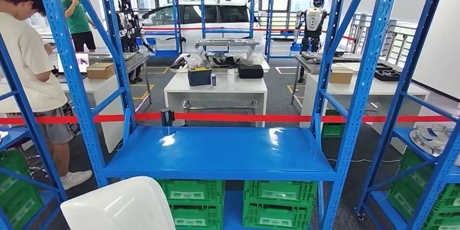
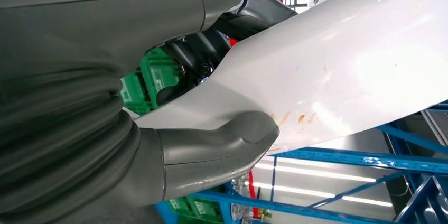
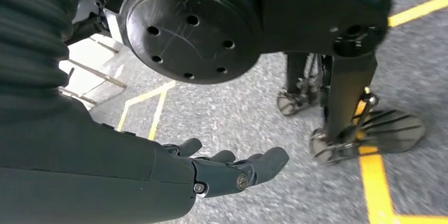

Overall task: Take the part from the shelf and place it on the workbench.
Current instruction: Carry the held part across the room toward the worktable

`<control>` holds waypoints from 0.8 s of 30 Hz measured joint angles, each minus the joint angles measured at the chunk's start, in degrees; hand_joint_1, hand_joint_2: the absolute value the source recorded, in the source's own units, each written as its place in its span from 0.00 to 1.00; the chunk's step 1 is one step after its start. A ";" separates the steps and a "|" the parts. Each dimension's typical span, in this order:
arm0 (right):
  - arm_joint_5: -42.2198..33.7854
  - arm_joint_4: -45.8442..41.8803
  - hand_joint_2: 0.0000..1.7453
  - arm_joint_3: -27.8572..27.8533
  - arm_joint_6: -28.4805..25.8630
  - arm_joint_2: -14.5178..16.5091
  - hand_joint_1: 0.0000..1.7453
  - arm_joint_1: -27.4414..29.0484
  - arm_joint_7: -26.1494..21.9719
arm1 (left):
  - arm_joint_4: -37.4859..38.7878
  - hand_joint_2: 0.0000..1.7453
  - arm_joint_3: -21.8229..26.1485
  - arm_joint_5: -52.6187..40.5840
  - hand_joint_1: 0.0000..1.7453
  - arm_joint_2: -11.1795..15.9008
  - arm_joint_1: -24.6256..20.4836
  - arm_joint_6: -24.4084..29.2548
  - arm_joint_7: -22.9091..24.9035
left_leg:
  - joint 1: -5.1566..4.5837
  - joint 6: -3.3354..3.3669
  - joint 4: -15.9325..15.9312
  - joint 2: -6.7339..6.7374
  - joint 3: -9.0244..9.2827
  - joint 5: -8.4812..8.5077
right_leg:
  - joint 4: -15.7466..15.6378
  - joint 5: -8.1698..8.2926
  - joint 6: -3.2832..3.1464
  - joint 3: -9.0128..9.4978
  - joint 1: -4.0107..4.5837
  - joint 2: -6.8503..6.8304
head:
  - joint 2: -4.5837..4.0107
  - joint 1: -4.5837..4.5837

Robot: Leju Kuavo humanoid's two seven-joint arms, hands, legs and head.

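Industrial workshop or robot test hall. Blue steel racks stand in rows, their lower levels holding green plastic crates. A red barrier tape runs across behind the near shelf. Beyond it are white desks with boxes and gear, a white car, another humanoid robot and people standing by. Grey floor marked with yellow lines.

White part, blue shelf

left robot hand gripping white part, green crates behind
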 joint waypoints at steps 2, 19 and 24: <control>-0.07 0.00 1.00 -0.01 0.01 0.05 0.00 0.02 -0.34 | 0.26 1.00 0.01 -0.04 1.00 -0.13 0.05 -0.02 0.01 | -0.12 0.10 0.20 0.13 -1.89 1.54 | 7.11 -3.48 0.14 -1.06 -0.02 0.06 | 0.00 0.01; -1.08 0.00 1.00 -1.51 -0.03 0.48 0.00 -0.46 -1.09 | 2.94 1.00 0.14 0.49 1.00 -0.74 -1.05 -1.92 0.96 | 0.45 -3.60 18.56 -0.29 -10.91 -4.00 | -8.43 4.16 -2.89 6.40 0.51 -0.20 | 0.00 -0.07; -1.40 0.00 1.00 -2.31 -0.02 0.68 0.00 -0.41 -1.19 | 3.02 1.00 0.14 0.84 1.00 -0.94 -1.27 -1.90 0.97 | -0.04 -2.32 2.21 -0.40 1.72 -2.12 | -8.29 7.50 -1.94 3.21 0.67 -0.26 | 0.01 -0.04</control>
